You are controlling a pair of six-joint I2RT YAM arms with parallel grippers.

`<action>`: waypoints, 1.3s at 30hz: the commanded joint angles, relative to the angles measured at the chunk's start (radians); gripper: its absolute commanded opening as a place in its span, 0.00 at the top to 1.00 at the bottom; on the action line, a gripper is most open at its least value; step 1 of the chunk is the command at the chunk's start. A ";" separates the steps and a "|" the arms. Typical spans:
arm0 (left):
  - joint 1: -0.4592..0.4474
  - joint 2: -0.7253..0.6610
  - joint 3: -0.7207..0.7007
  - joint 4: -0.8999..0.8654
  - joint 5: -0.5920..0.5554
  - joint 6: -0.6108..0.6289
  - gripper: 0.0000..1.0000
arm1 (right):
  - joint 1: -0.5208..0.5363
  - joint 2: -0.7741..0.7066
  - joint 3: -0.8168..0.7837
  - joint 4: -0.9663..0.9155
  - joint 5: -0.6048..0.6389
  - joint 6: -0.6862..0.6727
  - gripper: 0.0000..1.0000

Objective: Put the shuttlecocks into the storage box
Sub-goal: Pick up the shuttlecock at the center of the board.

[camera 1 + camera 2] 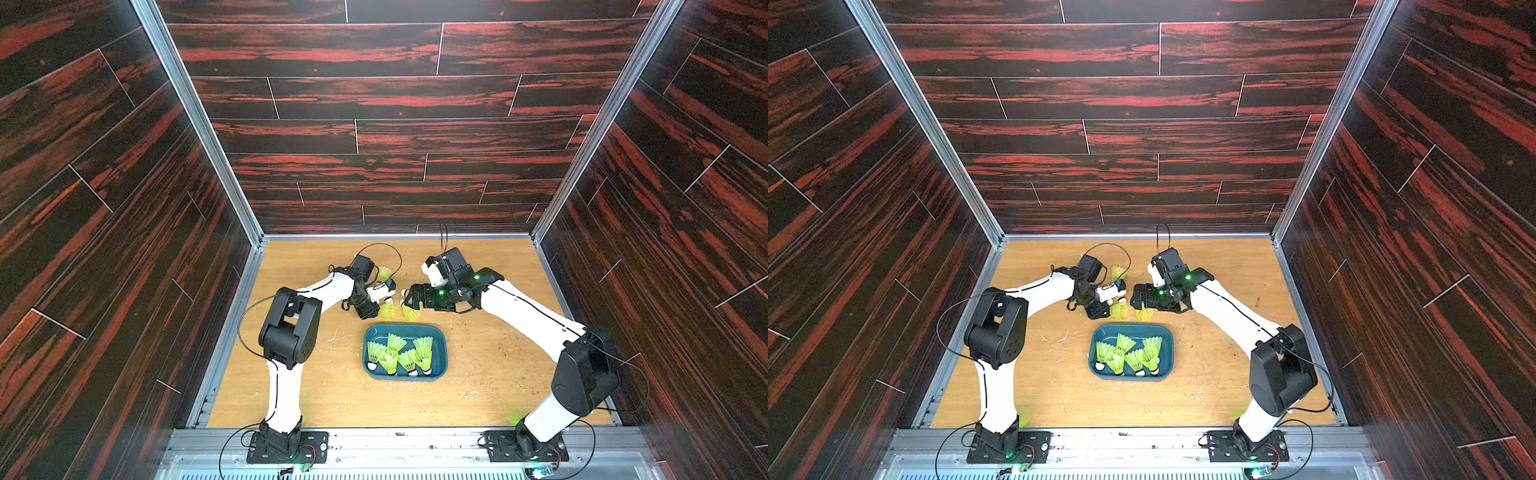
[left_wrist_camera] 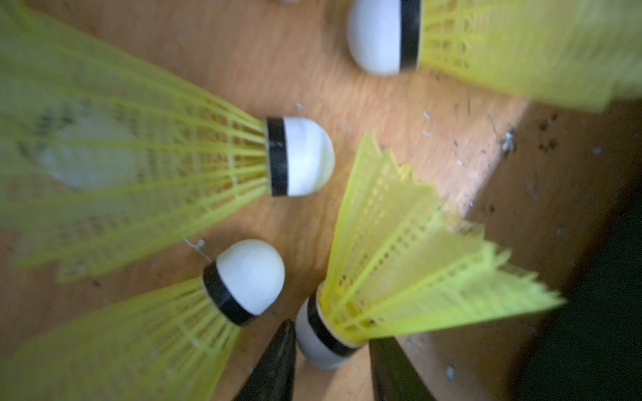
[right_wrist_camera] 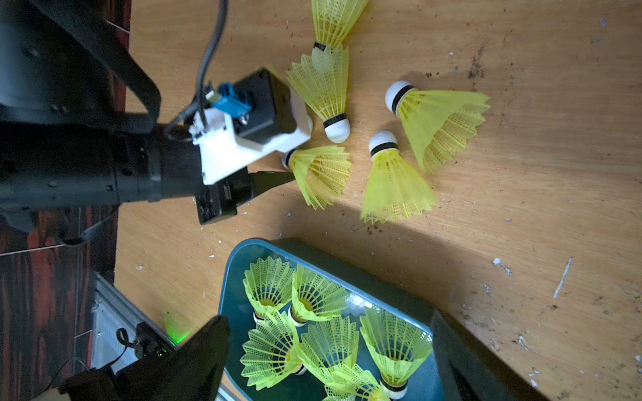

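Note:
Several neon yellow shuttlecocks (image 1: pixel 399 353) stand inside the teal storage box (image 1: pixel 444 353), which also shows in the other top view (image 1: pixel 1170 345). Just beyond the box, several more shuttlecocks (image 3: pixel 392 180) lie on the wooden table. My left gripper (image 2: pixel 330 347) is down among them, closing on the white tip of one shuttlecock (image 2: pixel 399 260) that still rests on the table; in a top view this left gripper (image 1: pixel 386 303) is partly hidden under its wrist. My right gripper (image 3: pixel 330 347) hovers open and empty over the box's far edge, close to the left one (image 1: pixel 409 299).
Another shuttlecock (image 1: pixel 384 273) lies further back, behind the left wrist. The two wrists nearly meet above the loose pile. Dark wood-patterned walls (image 1: pixel 124 249) enclose the table on three sides. A metal rail (image 1: pixel 395 440) with both arm bases runs along the front.

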 commanded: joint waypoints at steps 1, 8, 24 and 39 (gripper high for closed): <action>-0.002 -0.078 -0.025 -0.054 0.029 -0.031 0.67 | -0.016 0.014 -0.019 0.022 -0.038 0.027 0.06; -0.007 -0.122 -0.045 -0.102 0.070 -0.090 0.71 | -0.048 0.017 -0.057 0.071 -0.130 0.084 0.07; -0.008 -0.113 0.011 -0.129 0.072 -0.208 0.80 | -0.060 0.026 -0.055 0.074 -0.182 0.111 0.08; 0.027 -0.473 -0.207 0.065 0.081 -0.770 0.85 | -0.061 -0.040 -0.045 0.084 -0.147 0.080 0.09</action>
